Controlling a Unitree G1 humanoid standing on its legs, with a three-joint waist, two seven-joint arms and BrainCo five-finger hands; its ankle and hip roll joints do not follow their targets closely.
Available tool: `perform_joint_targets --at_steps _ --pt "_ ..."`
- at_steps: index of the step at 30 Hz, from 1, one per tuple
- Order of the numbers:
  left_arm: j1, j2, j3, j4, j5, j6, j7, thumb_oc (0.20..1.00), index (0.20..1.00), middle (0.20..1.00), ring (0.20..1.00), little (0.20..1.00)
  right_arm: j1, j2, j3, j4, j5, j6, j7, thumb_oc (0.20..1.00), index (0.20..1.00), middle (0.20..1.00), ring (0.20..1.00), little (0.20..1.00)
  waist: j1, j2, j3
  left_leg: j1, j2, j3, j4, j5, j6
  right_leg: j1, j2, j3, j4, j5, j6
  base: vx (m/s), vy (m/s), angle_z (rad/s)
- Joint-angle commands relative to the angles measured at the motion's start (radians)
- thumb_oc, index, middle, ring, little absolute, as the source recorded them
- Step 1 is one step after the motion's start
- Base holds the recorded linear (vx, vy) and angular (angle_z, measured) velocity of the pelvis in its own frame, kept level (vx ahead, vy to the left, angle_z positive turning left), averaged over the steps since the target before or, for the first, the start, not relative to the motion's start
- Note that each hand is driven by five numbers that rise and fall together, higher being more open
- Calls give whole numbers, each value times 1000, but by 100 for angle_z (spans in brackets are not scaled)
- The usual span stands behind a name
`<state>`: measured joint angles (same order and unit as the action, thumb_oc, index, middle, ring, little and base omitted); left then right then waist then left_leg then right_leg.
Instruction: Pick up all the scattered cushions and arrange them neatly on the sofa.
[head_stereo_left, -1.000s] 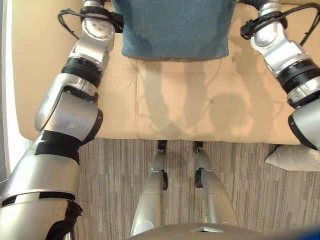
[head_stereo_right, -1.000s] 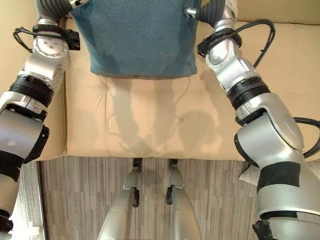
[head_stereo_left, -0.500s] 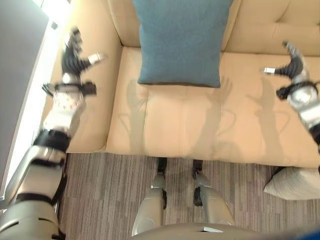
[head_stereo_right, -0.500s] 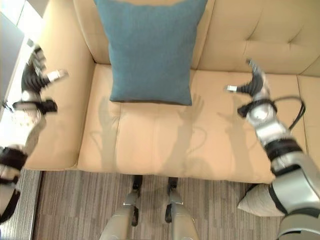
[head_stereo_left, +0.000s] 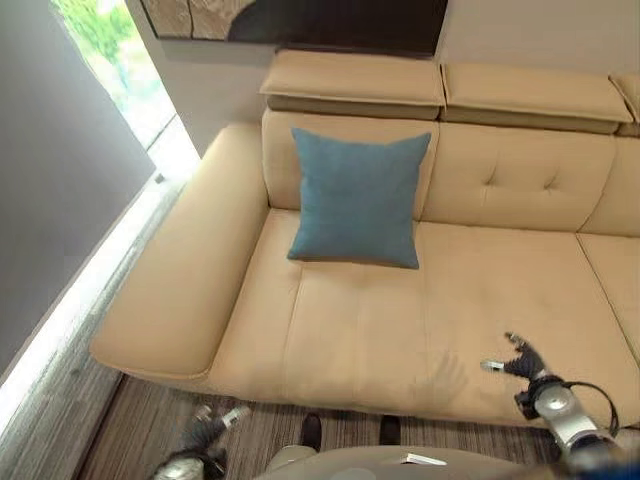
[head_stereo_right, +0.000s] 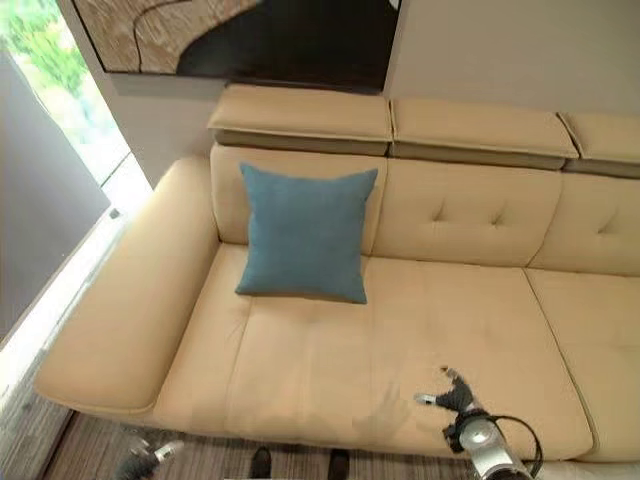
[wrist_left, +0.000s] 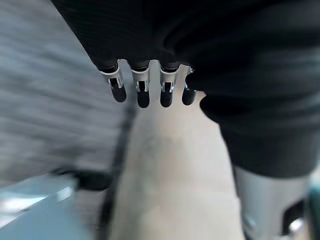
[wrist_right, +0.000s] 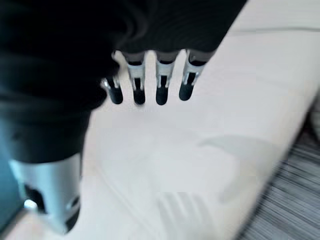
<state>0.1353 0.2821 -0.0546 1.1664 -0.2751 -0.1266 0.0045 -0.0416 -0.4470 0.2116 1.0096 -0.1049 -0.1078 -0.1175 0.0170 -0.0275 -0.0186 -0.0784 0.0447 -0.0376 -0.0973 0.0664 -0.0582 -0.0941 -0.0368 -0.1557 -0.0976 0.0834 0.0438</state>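
Observation:
A teal-blue cushion (head_stereo_left: 357, 197) stands upright on the beige sofa (head_stereo_left: 400, 320), leaning against the backrest near the left armrest. Nothing touches it. My right hand (head_stereo_left: 520, 360) hovers low over the front of the seat, well to the right of the cushion; its fingers (wrist_right: 150, 85) are straight and hold nothing. My left hand (head_stereo_left: 205, 430) hangs down by the floor in front of the sofa's left end. Its fingers (wrist_left: 142, 90) are also straight and empty.
The broad left armrest (head_stereo_left: 170, 290) borders the seat, with a bright window (head_stereo_left: 130, 70) and a dark grey wall beyond it. A dark picture (head_stereo_right: 250, 40) hangs above the headrests. Striped floor (head_stereo_left: 130, 440) runs along the sofa's front.
The camera has risen and pulled back, so more of the sofa shows. Both hands have left the cushion's sides and dropped low and apart. The cushion stays against the backrest.

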Motion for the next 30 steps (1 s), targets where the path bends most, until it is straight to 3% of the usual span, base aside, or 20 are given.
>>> perform_joint_targets --at_steps 1,6,11,14,18,19,24,28,30 --pt "-72 31 31 48 81 13 -4 1000 1000 1000 1000 1000 -55 0 0 64 -9 6 15 1000 1000 1000 1000 1000 16 -12 23 56 10 45 10 -51 -25 91 -22 -53 10 -87 68 -1 -43 0" --pt "-58 16 57 111 89 33 -10 1000 1000 1000 1000 1000 -29 42 -24 174 7 24 16 1000 1000 1000 1000 1000 20 -12 29 100 22 36 10 -56 -26 133 -9 -49 31 -117 51 -16 -84 7" --pt "-82 7 26 109 106 38 -2 1000 1000 1000 1000 1000 -19 56 -40 249 22 43 1 1000 1000 1000 1000 1000 16 -24 66 48 21 2 131 -75 -31 137 -4 -35 34 -119 31 -122 -88 14" --pt "-113 -7 3 103 102 32 4 1000 1000 1000 1000 1000 -41 52 -18 264 7 51 -6 1000 1000 1000 1000 1000 29 -38 96 8 -39 -124 259 -155 -23 92 -17 1 60 -103 23 -238 -14 5" --pt "-117 -30 -18 96 107 28 11 1000 1000 1000 1000 1000 -63 48 0 254 11 68 -5 1000 1000 1000 1000 1000 38 -30 87 33 -95 -301 352 -184 -6 24 -8 83 86 -74 25 -165 75 -65" --pt "-120 -36 -27 94 107 25 14 1000 1000 1000 1000 1000 -69 48 5 250 12 70 -5 1000 1000 1000 1000 1000 36 -22 86 51 -96 -317 340 -189 -7 9 -7 95 94 -67 29 -136 118 -74" --pt "-149 -51 -62 96 132 32 18 1000 1000 1000 1000 1000 -102 62 27 254 0 86 -4 1000 1000 1000 1000 1000 11 7 80 104 -90 -278 212 -259 29 -114 -38 126 123 13 69 -267 192 -67" --pt "-174 -52 -75 96 149 28 26 1000 1000 1000 1000 1000 -122 75 47 247 -16 94 -6 1000 1000 1000 1000 1000 18 2 114 72 -155 -260 207 -248 59 -194 -82 125 107 83 125 -329 186 -81" --pt "-183 -45 -80 101 166 33 30 1000 1000 1000 1000 1000 -124 77 49 243 -33 96 -11 1000 1000 1000 1000 1000 15 4 133 56 -165 -234 197 -225 69 -222 -94 108 101 87 131 -371 126 -89"
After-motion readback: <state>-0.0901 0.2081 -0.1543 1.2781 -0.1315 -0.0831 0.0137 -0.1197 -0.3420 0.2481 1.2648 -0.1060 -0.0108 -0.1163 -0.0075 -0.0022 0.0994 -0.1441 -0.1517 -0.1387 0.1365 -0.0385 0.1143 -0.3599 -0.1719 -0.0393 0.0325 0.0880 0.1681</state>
